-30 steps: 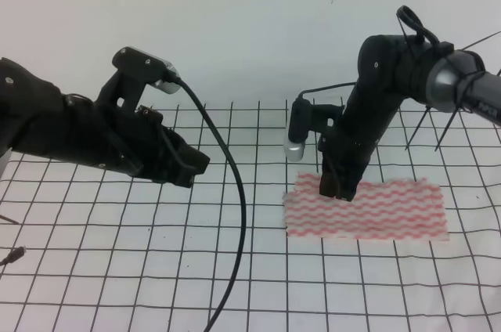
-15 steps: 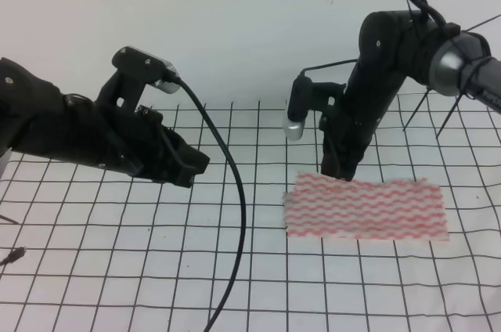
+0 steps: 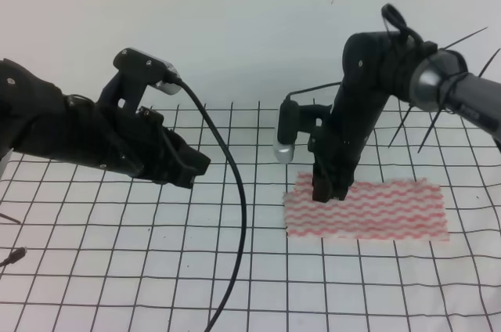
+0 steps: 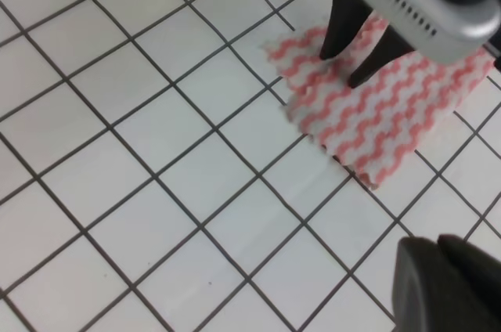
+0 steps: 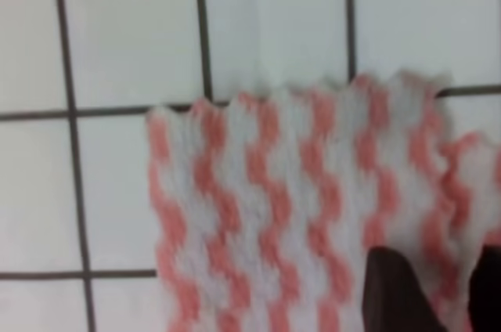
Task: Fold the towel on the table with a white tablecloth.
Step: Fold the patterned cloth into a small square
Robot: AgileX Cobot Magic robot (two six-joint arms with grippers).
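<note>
The towel [image 3: 376, 211], pink-red and white wavy stripes, lies flat on the white tablecloth [image 3: 156, 254] with its black grid, right of centre on the table. My right gripper [image 3: 323, 194] points down on the towel's far left part, open, with both fingertips resting on the cloth. In the left wrist view the right gripper [image 4: 342, 70] shows two separate fingers on the towel [image 4: 391, 120]. The right wrist view has the towel's corner [image 5: 258, 207] and the right gripper [image 5: 438, 261]. My left gripper [image 3: 196, 166] hovers left of the towel, shut and holding nothing.
A black cable [image 3: 239, 214] hangs from the left arm down to the table's front. Thin cable ties [image 3: 438, 124] stick out from the right arm. A small dark object [image 3: 12, 255] lies at the left edge. A white wall [image 3: 235, 19] stands behind.
The right gripper rose off the towel, shifted a little left and came down on the cloth near its left end. Towel and left arm have not moved.
</note>
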